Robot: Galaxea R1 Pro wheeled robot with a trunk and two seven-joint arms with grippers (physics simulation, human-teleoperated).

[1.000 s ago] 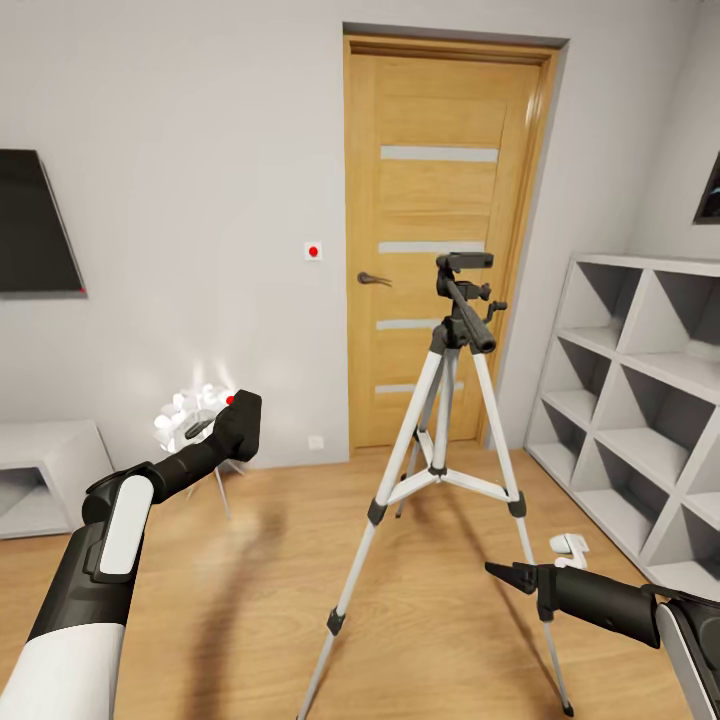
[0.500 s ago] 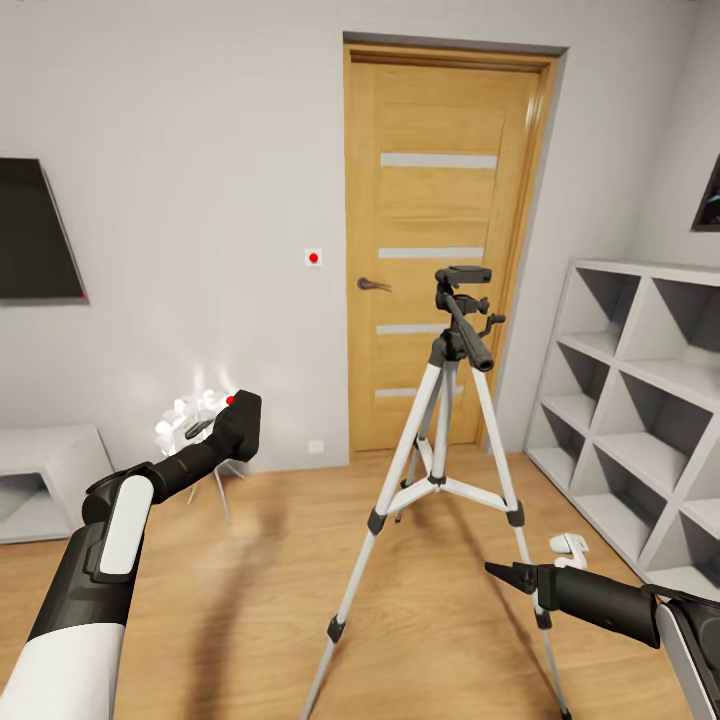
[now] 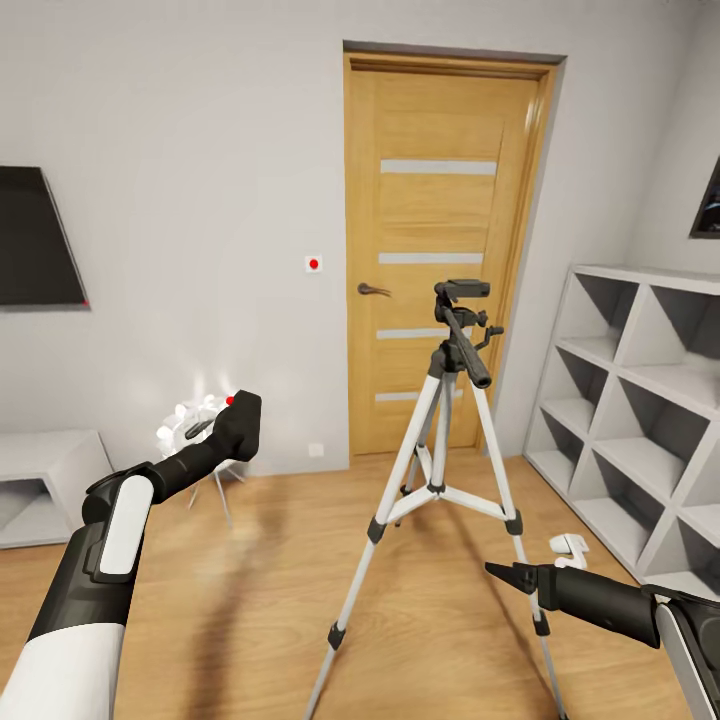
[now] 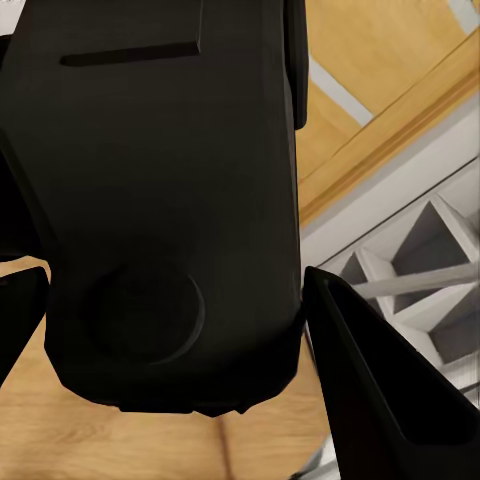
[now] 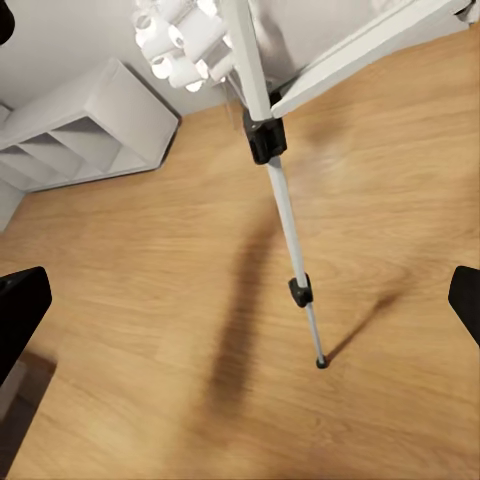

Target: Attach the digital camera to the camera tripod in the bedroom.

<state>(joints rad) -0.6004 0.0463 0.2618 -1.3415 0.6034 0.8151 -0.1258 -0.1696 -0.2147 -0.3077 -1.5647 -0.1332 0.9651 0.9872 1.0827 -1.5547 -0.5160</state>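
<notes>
The camera tripod stands on the wood floor in front of the door, its black head bare and its pan handle slanting down toward me. My left gripper is held up to the tripod's left, shut on the digital camera, whose red button shows on top. In the left wrist view the black camera body sits between the fingers. My right gripper hangs low near the tripod's right leg, open and holding nothing. One tripod leg crosses the right wrist view.
A wooden door is behind the tripod. A grey cube shelf lines the right wall, with a small white object on the floor beside it. A white lamp, a low white cabinet and a wall screen are at left.
The whole head view has shifted: the tripod now sits a little lower and smaller in the picture, so the camera moved. Both arms keep the same pose.
</notes>
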